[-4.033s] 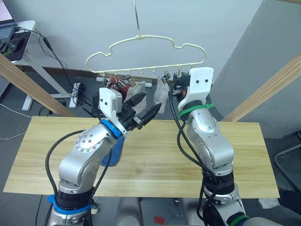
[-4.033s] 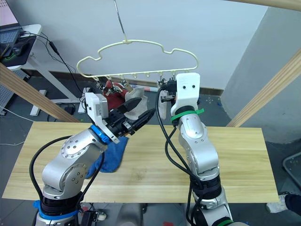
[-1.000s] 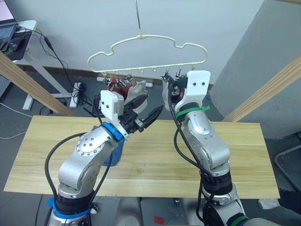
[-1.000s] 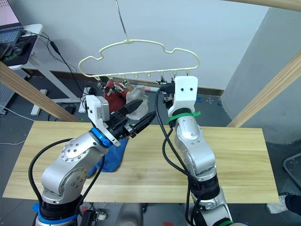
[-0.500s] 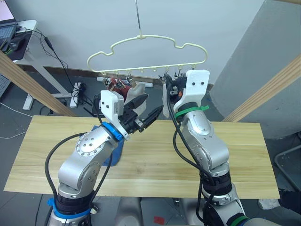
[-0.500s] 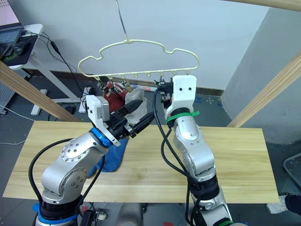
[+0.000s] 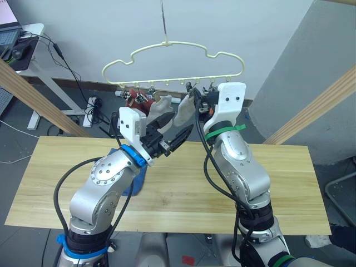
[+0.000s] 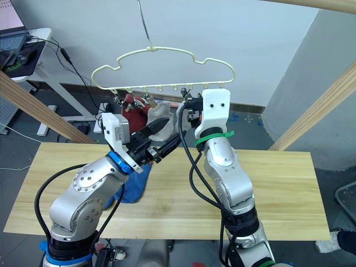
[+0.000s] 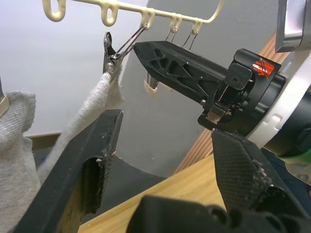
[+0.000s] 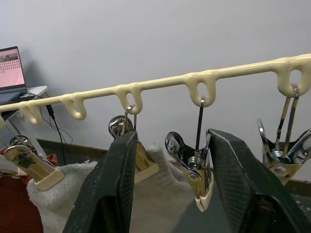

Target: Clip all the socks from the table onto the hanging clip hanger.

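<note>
A grey sock (image 7: 183, 110) hangs from a clip (image 9: 110, 57) on the hanger (image 7: 172, 62), pulled aslant so its long axis runs down and left from the clip toward the left gripper (image 7: 169, 128). That gripper's fingers (image 9: 99, 145) are spread wide and grip nothing; the sock's loose end passes just beside the left one, whether touching I cannot tell. The right gripper (image 10: 167, 194) sits right up under the hanger's bar, its fingers apart and straddling an empty clip (image 10: 194, 167), with the sock's clip just to the left, so the right arm is the nearer one to the clips. Further left on the bar hang another grey sock (image 7: 161, 104) and a red sock (image 7: 142, 103). A blue sock (image 8: 133, 186) lies on the table (image 7: 289, 183) under the left arm, so the left gripper is likely better placed to fetch it.
</note>
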